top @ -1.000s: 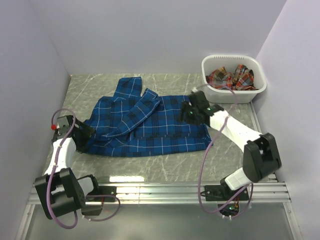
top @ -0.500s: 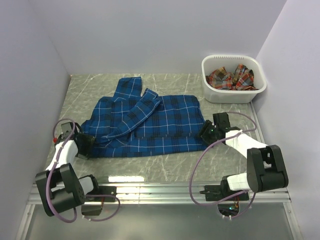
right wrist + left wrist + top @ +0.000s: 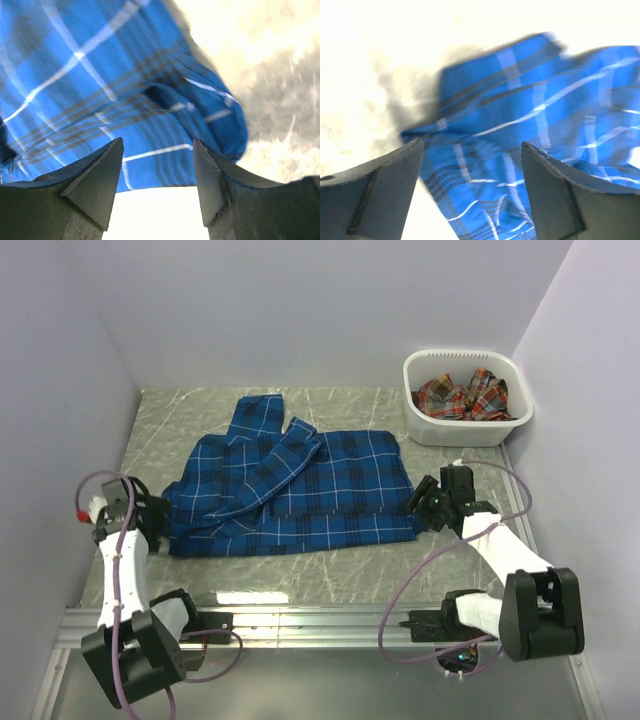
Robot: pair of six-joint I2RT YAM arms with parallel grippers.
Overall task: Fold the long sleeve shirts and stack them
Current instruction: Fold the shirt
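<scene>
While the blue shirt (image 3: 300, 490) lies flat at centre, one sleeve laid across it, the other sticking out at the back, your left gripper (image 3: 163, 525) sits at its 8 o'clock corner and your right gripper (image 3: 416, 507) at 4 o'clock, both spread, holding nothing. Your left gripper seems set to leave its corner and reach over to the shirt's back edge. The red-orange shirt (image 3: 465, 395) sits in the basket (image 3: 462, 430) at 1 o'clock.

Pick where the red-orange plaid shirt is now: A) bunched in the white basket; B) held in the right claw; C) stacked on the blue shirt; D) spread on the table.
A: the red-orange plaid shirt lies crumpled inside the white basket, apart from the blue shirt.
</scene>
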